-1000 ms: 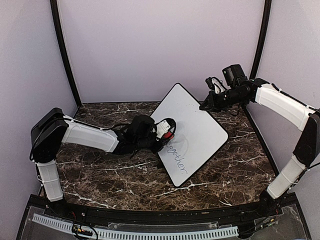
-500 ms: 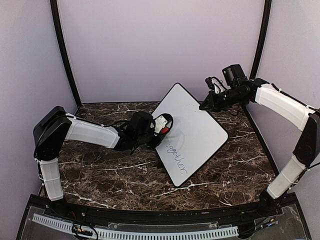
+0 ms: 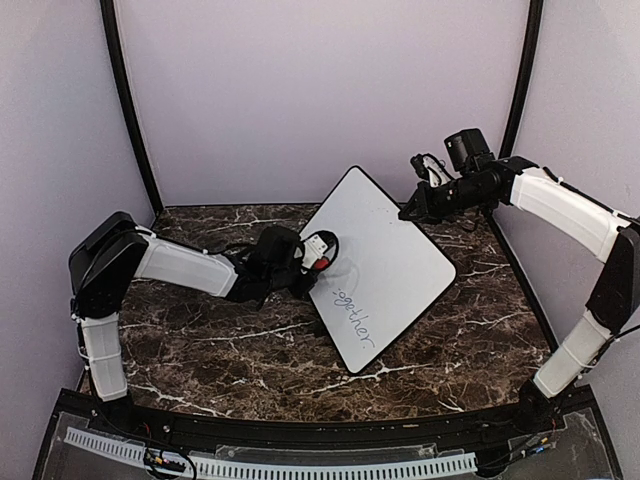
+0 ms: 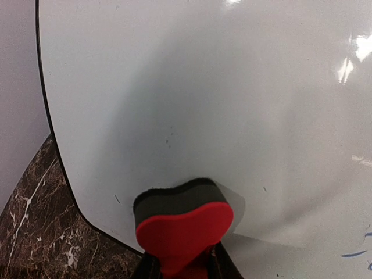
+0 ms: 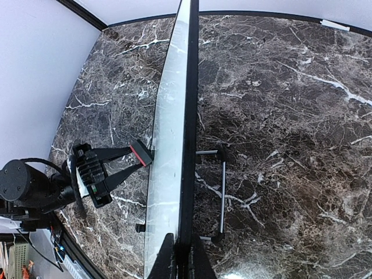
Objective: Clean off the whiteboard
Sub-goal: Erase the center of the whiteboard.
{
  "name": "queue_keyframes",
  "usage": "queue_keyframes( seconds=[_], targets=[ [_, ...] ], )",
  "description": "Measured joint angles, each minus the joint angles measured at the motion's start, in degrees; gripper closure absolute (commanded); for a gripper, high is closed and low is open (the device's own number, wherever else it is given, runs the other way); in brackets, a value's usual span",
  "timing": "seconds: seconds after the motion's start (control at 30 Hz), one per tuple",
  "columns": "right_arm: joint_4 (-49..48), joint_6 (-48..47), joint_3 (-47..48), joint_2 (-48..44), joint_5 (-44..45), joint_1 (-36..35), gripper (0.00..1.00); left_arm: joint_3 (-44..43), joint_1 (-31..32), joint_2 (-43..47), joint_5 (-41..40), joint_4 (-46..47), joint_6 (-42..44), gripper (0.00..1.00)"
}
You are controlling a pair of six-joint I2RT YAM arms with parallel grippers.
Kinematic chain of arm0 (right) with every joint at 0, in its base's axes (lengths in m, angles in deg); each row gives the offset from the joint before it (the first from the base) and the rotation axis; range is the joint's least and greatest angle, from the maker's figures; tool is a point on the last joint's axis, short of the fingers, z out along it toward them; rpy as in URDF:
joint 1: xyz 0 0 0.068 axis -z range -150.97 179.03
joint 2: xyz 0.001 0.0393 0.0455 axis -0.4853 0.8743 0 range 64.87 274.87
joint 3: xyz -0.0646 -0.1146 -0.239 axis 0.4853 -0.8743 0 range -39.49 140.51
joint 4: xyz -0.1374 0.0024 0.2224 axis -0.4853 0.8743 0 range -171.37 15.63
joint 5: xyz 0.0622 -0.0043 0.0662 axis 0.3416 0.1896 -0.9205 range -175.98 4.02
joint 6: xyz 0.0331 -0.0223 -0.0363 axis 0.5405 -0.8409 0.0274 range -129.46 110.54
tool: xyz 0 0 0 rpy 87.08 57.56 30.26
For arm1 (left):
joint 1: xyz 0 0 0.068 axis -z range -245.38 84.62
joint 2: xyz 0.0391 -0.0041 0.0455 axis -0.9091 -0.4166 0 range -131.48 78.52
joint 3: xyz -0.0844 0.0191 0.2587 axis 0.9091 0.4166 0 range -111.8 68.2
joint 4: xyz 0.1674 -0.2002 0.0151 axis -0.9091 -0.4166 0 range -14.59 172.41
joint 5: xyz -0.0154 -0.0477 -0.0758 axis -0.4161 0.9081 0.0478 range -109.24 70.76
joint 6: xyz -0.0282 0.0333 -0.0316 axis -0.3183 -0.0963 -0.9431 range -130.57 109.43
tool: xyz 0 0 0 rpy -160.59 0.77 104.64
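The whiteboard [image 3: 385, 255] stands tilted on the marble table, with a dark handwritten word [image 3: 352, 315] near its lower edge. My left gripper [image 3: 318, 250] is shut on a red and black eraser [image 4: 183, 224], whose black felt side presses against the board's white face [image 4: 232, 104] near its left edge. My right gripper [image 3: 412, 207] is shut on the board's upper right edge and holds it upright. In the right wrist view the board shows edge-on [image 5: 185, 145], pinched between my fingers [image 5: 181, 258], with the eraser [image 5: 141, 153] touching its left face.
A thin metal stand [image 5: 221, 195] lies on the dark marble table [image 3: 200, 340] behind the board. Purple walls and black frame posts [image 3: 128, 110] enclose the table. A black rail [image 3: 300, 430] runs along the near edge.
My left gripper has slid the eraser up and to the left across the board, away from the written word. The faint arc smear near the word is still there. The right arm has not moved.
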Motion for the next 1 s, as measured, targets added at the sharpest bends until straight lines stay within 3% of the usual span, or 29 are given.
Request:
queue_keyframes(
  seconds=[0.33, 0.47, 0.73, 1.0],
  targets=[
    [0.0, 0.0, 0.0, 0.0, 0.0, 0.0, 1.00, 4.5, 4.8, 2.4, -2.3, 2.5, -1.2, 1.00],
    [0.0, 0.1, 0.0, 0.0, 0.3, 0.0, 1.00, -0.8, 0.7, 0.3, -0.2, -0.4, -2.9, 1.00],
    [0.0, 0.3, 0.0, 0.0, 0.4, -0.1, 1.00, -12.2, -4.0, -4.9, 0.3, -4.9, 1.5, 1.00],
    [0.2, 0.4, 0.0, 0.0, 0.5, -0.1, 1.00, -12.2, -3.1, -4.6, 1.1, -4.4, 2.8, 1.00]
  ],
)
